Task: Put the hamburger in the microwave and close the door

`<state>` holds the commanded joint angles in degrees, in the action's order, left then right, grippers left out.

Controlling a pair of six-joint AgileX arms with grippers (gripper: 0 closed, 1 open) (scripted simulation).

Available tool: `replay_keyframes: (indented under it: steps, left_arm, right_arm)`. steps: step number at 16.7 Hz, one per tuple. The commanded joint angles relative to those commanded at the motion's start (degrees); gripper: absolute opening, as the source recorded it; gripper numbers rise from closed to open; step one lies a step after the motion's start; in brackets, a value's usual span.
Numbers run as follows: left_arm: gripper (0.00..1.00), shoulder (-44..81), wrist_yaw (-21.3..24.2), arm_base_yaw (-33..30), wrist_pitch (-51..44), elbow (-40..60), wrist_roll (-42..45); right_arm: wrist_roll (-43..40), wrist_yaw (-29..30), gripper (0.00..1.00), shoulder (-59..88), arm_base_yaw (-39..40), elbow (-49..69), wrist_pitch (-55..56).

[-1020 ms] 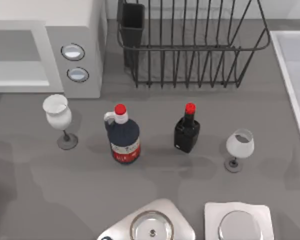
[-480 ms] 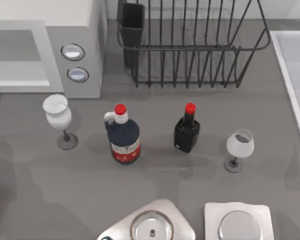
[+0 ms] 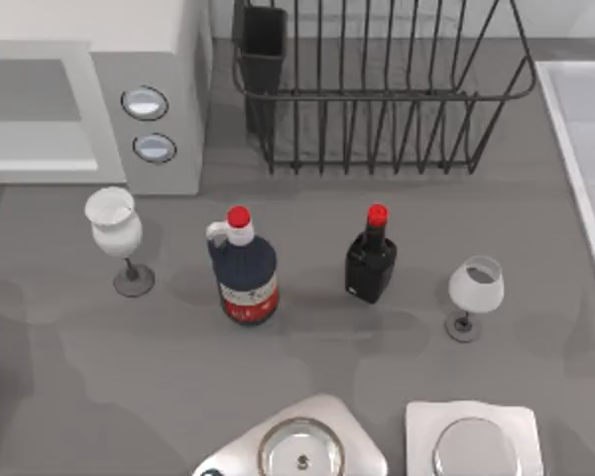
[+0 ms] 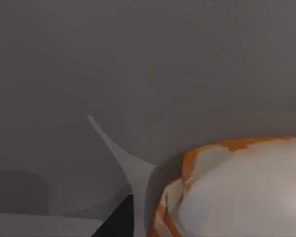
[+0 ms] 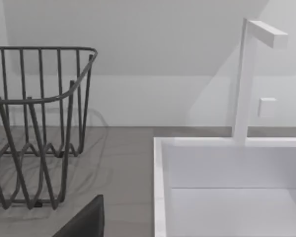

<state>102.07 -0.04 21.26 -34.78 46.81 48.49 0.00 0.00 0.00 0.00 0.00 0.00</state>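
Observation:
The hamburger (image 4: 237, 192), tan with orange edges and pale patches, sits very close in the left wrist view against plain grey surfaces. A dark part of my left gripper (image 4: 116, 222) shows beside it; whether it grips the bun is unclear. The white microwave (image 3: 149, 40) stands at the table's back left, its grey panel (image 3: 109, 99) bearing two round buttons and its cavity (image 3: 30, 89) showing open. The door is out of view. A dark edge of my right gripper (image 5: 84, 222) shows in the right wrist view, facing the dish rack (image 5: 34, 123) and the sink (image 5: 227, 187).
A black wire dish rack (image 3: 377, 89) stands at the back centre and a white sink (image 3: 585, 129) at the right. Two wine glasses (image 3: 114, 233) (image 3: 474, 288) and two red-capped bottles (image 3: 246, 268) (image 3: 370, 260) stand mid-table. Two metal-topped items (image 3: 299, 446) (image 3: 473, 441) sit at the front edge.

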Motion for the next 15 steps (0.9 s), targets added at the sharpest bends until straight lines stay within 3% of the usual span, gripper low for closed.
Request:
replay_keyframes:
  steps: [3, 7, 15]
  left_arm:
    - [0.00, 0.0, 0.0, 0.0, 0.0, 0.0, 0.0]
    - [0.00, -4.5, 1.2, -0.1, -6.7, 3.5, -0.4]
    - [0.00, -12.4, 1.2, -0.3, -27.6, 15.7, -0.7]
  right_arm:
    - [0.0, 0.0, 1.00, 0.0, 0.0, 0.0, 0.0]
    - [0.0, 0.0, 1.00, 0.0, 0.0, 0.0, 0.0]
    - [0.0, 0.0, 1.00, 0.0, 0.0, 0.0, 0.0]
